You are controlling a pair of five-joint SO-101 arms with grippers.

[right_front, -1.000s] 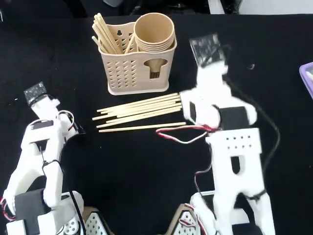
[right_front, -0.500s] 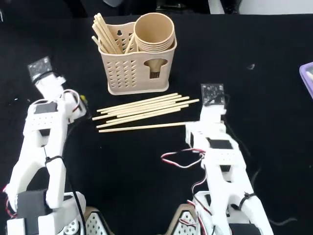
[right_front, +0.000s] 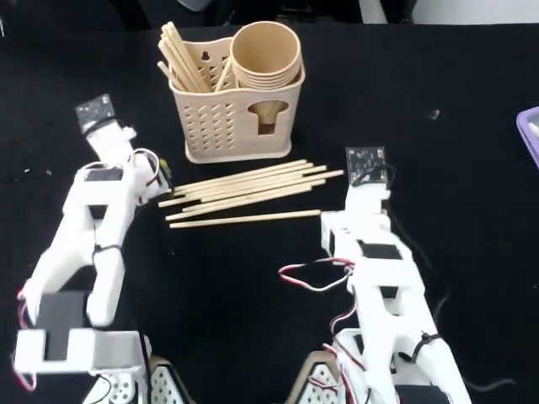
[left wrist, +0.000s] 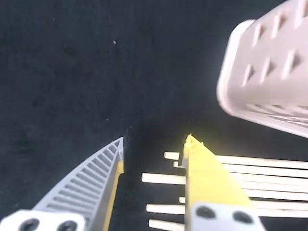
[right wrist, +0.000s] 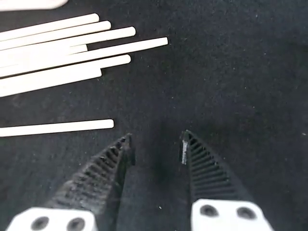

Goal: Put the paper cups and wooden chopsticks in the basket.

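Black worktop point(right_front: 480, 219): loose wooden chopsticks point(right_front: 244, 189) lie mid-surface, just in front of basket point(right_front: 227, 126) near far edge, paper cups point(right_front: 265, 52) already inside. Left gripper point(left wrist: 154, 139) has swung in over stick ends since 1 s ago, approx. half open, empty; pickup prob. next. Right gripper point(right wrist: 156, 136) pulled back, open, holds nothing.

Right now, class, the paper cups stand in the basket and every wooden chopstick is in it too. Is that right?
No. The paper cups stand in the basket, but several wooden chopsticks lie on the table outside it, as the high view shows.
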